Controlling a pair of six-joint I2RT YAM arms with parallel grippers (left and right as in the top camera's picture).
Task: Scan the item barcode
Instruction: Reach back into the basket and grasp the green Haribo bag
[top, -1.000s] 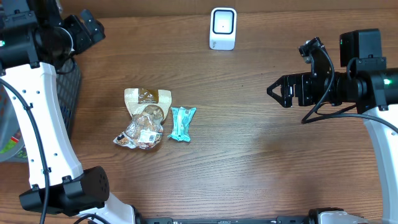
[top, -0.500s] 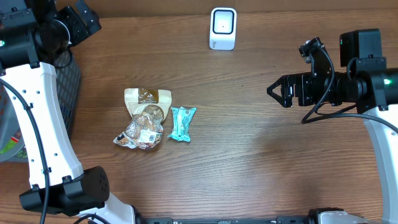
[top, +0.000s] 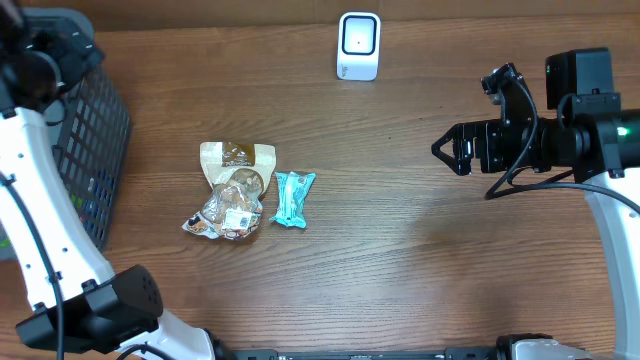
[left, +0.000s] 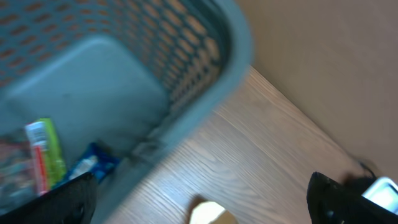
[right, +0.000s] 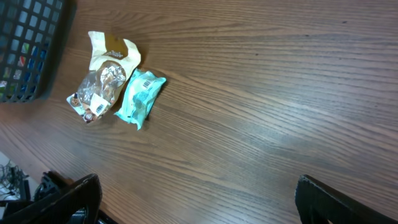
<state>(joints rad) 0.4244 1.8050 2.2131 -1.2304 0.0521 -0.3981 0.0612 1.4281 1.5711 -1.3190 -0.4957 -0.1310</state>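
The left claw is hanging with its two fingers spread wide. Only their dark tips are showing in the bottom corners of the left wrist view, and they are gripping nothing. A second ago this claw was sitting near the top left of the overhead view. It is now swinging out past that corner, over the blue-grey mesh basket, where a green packet and a blue packet are lying inside.

The right claw is staying put at the right of the overhead view, fingers likewise apart and empty.

The items are lying untouched left of centre on the wooden table. They are a clear snack bag and, just beside it on the right, a teal packet with its barcode facing up. The white scanner is standing at top centre, well apart from both.

Nothing appears to be picked up yet, and the left arm is moving away from the items, so scanning is probably not under way.
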